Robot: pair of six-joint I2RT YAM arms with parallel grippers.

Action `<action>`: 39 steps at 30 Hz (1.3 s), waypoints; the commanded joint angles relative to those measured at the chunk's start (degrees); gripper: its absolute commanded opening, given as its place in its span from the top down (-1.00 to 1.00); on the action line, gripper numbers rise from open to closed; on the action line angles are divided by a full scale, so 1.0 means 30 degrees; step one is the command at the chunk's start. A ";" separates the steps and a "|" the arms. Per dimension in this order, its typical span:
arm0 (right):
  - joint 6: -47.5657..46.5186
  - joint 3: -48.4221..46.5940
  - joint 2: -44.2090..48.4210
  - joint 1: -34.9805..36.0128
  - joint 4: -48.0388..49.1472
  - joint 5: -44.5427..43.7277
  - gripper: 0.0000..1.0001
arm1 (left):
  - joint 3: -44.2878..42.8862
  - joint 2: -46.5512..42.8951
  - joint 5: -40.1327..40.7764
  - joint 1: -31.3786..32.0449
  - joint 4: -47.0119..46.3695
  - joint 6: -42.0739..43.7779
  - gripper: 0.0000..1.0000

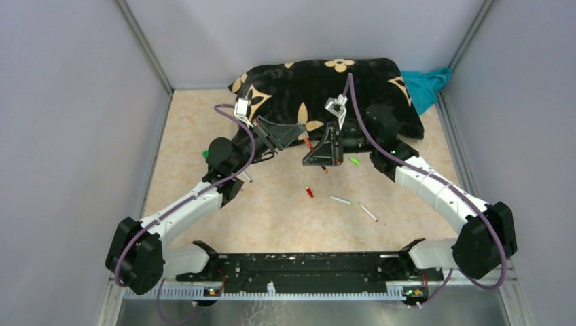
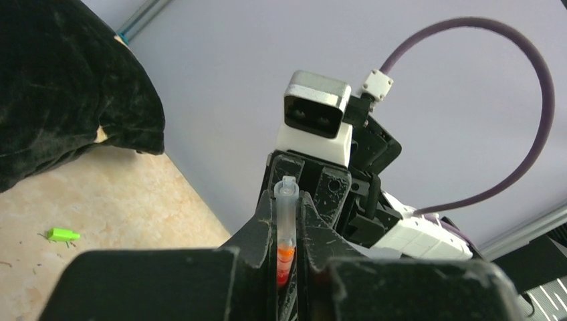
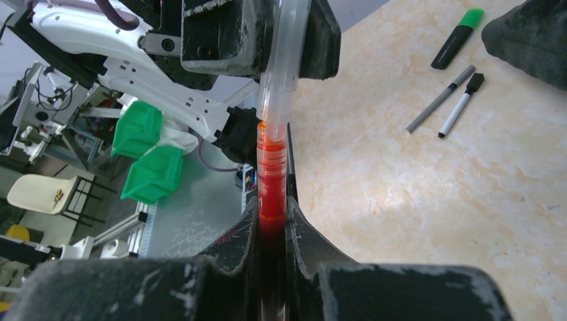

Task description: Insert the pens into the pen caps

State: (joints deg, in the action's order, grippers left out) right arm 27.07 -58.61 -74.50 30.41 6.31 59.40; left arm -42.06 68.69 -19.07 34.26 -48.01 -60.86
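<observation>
- Closest to my bases, a white pen (image 1: 367, 212), a 2nd white pen (image 1: 339, 200) and a spare red cap (image 1: 310, 192) lie loose on the table (image 1: 285, 227).
- Farther out, my right gripper (image 3: 273, 221) is clamped on the held red pen (image 3: 271, 180).
- My left gripper (image 2: 287, 224) pinches a clear cap (image 2: 286, 200), its mouth meeting that pen's end.
- Right of them lies a green cap (image 1: 354, 161).
- Farthest: a black flowered cushion (image 1: 319, 88).

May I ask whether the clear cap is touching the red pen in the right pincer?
Touching. The right wrist view shows the clear cap meeting the red pen, held in the right pincer, with no gap.
</observation>
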 commanded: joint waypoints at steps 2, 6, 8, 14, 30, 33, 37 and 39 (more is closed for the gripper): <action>0.0282 -0.1571 -0.0243 0.0321 0.1130 -0.0410 1.00 | 0.0017 0.0224 -0.0773 0.0446 -0.0882 0.0194 1.00; 0.0756 -0.1917 -0.0458 0.0306 0.1247 -0.0788 1.00 | 0.0342 0.0123 -0.0850 0.0731 -0.1064 0.0413 1.00; 0.0844 -0.2089 -0.0502 0.0262 0.1163 -0.1034 1.00 | 0.0684 -0.0084 -0.0720 0.0815 -0.1361 0.0474 1.00; 0.0865 -0.2145 -0.0525 0.0130 0.1032 -0.1127 1.00 | 0.1631 -0.0950 0.0631 0.0863 -0.1457 0.0490 1.00; 0.0952 -0.2155 -0.0308 0.0116 0.1158 -0.0671 1.00 | -0.0254 -0.0213 -0.0196 0.0886 -0.1135 0.1515 1.00; 0.1100 -0.2760 -0.0621 -0.0033 0.1447 -0.0785 1.00 | 0.0009 0.0048 -0.1185 0.1075 -0.1333 0.1508 1.00; 0.0686 -0.4311 -0.1252 -0.0416 0.1317 -0.0937 1.00 | 0.0456 -0.0066 -0.2075 0.1681 -0.0361 0.1671 1.00; 0.0429 -0.5380 -0.1696 -0.0536 0.1246 -0.0960 1.00 | 0.0595 -0.0003 -0.2587 0.2110 0.0347 0.2030 1.00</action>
State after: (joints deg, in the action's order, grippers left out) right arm 29.54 -65.52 -77.54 30.06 4.21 60.40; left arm -41.34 68.03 -15.77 36.29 -52.53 -56.82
